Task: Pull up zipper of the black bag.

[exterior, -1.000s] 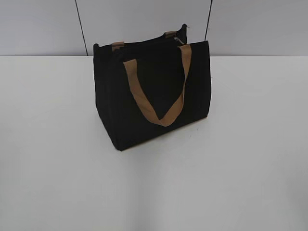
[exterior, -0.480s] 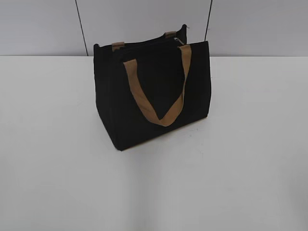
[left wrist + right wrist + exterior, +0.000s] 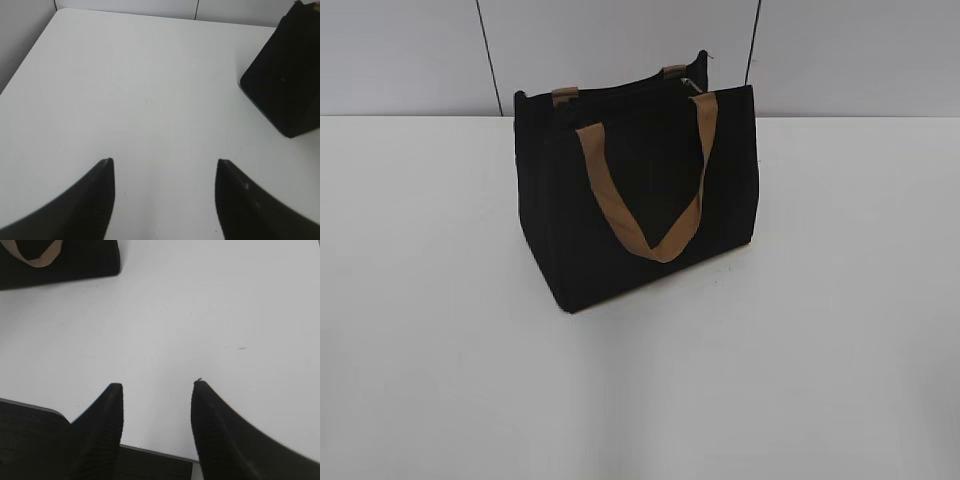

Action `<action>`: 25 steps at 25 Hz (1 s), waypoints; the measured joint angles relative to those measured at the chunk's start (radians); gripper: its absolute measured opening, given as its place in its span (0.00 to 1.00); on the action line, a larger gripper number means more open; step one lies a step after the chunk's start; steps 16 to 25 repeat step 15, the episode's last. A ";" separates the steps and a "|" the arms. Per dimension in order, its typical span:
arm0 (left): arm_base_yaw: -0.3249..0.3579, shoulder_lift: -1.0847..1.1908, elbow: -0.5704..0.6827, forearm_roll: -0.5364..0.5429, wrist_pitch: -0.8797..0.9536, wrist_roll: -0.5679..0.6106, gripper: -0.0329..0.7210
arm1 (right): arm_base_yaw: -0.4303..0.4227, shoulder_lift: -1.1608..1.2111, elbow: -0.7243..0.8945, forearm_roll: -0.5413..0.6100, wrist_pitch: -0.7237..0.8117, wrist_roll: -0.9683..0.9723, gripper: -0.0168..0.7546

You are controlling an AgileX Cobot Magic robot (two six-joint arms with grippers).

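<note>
Black bag (image 3: 635, 195) unmoved, unlabelled, upright.

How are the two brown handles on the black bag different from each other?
The front handle hangs down the bag's side in a long loop, fully in sight. The back handle only peeks over the top edge as two short bits, the rest hidden behind. The front one looks long; how long the back one is cannot be told. Both are the same tan-brown strap.
</note>
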 joint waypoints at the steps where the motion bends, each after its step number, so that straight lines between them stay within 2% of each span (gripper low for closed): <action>1: 0.000 0.000 0.000 -0.002 0.000 0.002 0.68 | 0.000 0.000 0.000 0.000 0.000 0.000 0.47; 7: 0.001 0.000 0.000 -0.007 -0.001 0.006 0.65 | 0.000 0.000 0.000 0.000 0.000 0.000 0.47; 11: 0.001 0.000 0.000 0.041 -0.001 0.006 0.62 | 0.000 0.000 0.000 0.000 0.000 0.000 0.47; 25: 0.001 0.000 0.000 0.061 -0.001 0.006 0.62 | 0.000 0.000 0.000 0.000 0.000 0.000 0.47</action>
